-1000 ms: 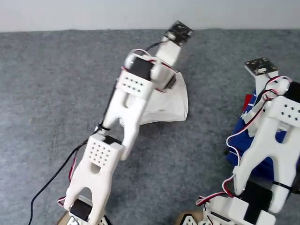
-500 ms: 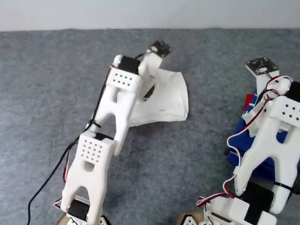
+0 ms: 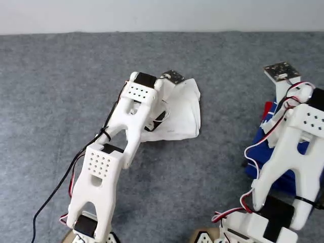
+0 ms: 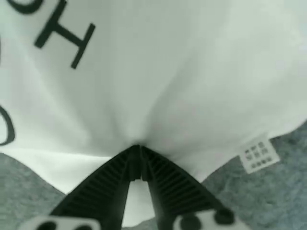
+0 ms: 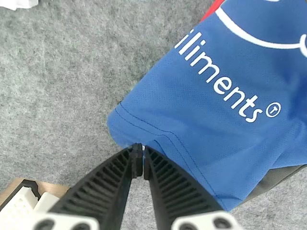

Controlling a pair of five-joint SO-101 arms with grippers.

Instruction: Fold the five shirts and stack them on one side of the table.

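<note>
A white shirt (image 3: 185,111) with black print lies crumpled at the table's middle, partly under my left arm (image 3: 134,106). In the left wrist view my left gripper (image 4: 135,149) is shut, pinching a fold of the white shirt (image 4: 158,72); a small label (image 4: 256,155) hangs at its edge. At the right a blue shirt (image 3: 266,134) with white lettering tops a stack, with a red shirt (image 3: 267,108) showing under it. My right gripper (image 5: 138,152) is shut with its tips at the hem of the blue shirt (image 5: 225,110); whether it pinches cloth is unclear.
Grey felt covers the table (image 3: 61,86), with open room at the left and far side. A dark cloth (image 5: 288,177) peeks from under the blue shirt. Both arm bases stand at the near edge, the right one (image 3: 268,223) beside the stack.
My left arm has drawn back toward the near side with the white shirt's near edge in its gripper, shifting the cloth slightly. The right arm has not moved.
</note>
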